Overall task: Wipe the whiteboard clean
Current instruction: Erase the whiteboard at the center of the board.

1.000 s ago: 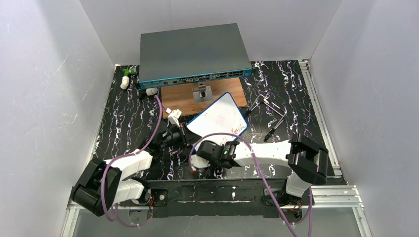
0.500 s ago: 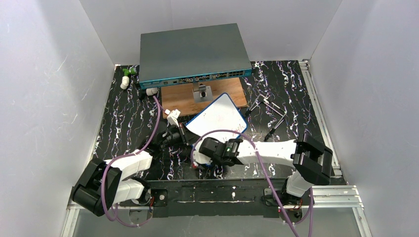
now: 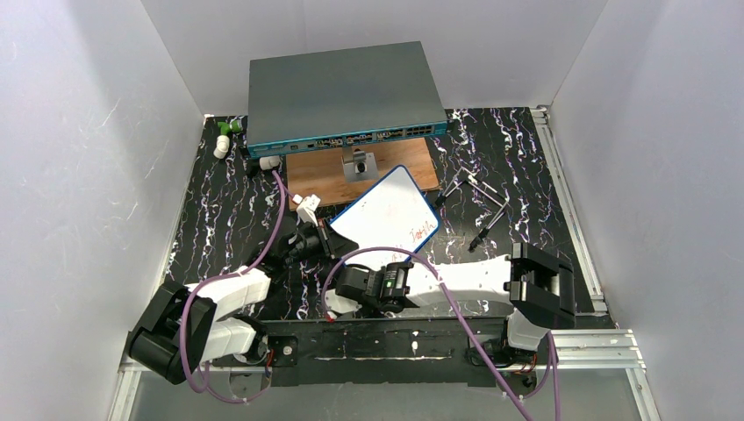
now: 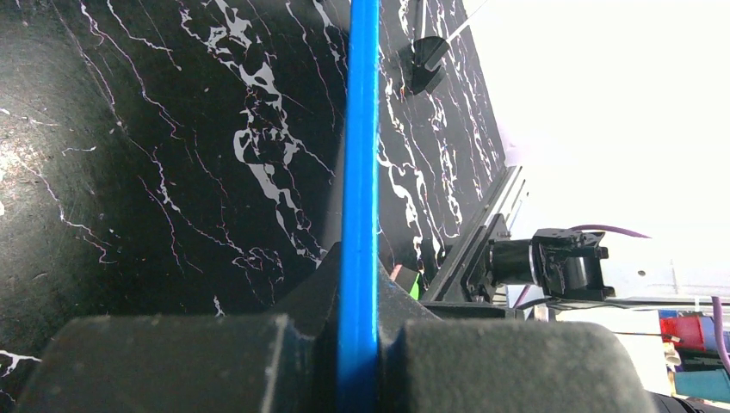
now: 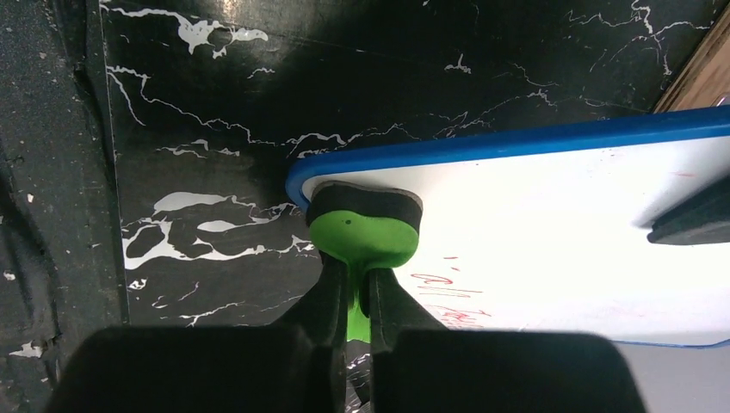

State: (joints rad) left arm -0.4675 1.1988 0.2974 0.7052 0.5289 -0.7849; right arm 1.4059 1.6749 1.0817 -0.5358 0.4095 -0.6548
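Inspector: Change over the last second, please.

Arm: My right arm has drawn back toward the near edge of the surface (image 3: 228,202). The right fingers (image 5: 327,297) are closed tight on the green stem of the eraser (image 5: 366,224), black pad forward. From the wrist, that pad lines up with the rounded near corner of the whiteboard (image 5: 559,198). From overhead my wrist sits short of the board, so I cannot confirm contact.

Inspector: Position of the board?

Arm: Unmoved. The whiteboard (image 3: 386,206) lies angled at mid-surface, its far corner at the wooden board (image 3: 325,171), in front of the network switch (image 3: 342,88). My left fingers (image 4: 303,297) are clamped on its blue frame (image 4: 359,172), one on each side, bracing it.

Inspector: Result of the pull-back?

Arm: Red writing (image 3: 421,232) is now uncovered near the board's near-right corner. It also shows faintly from the right wrist (image 5: 448,284). Most of the face reads white.

Inspector: Finding?

Arm: Task incomplete, in my judgement. The retreat looks like the end of one stroke, not the end of the job. Another pass over that red patch is needed, with the left hold kept firm so the board does not slide.
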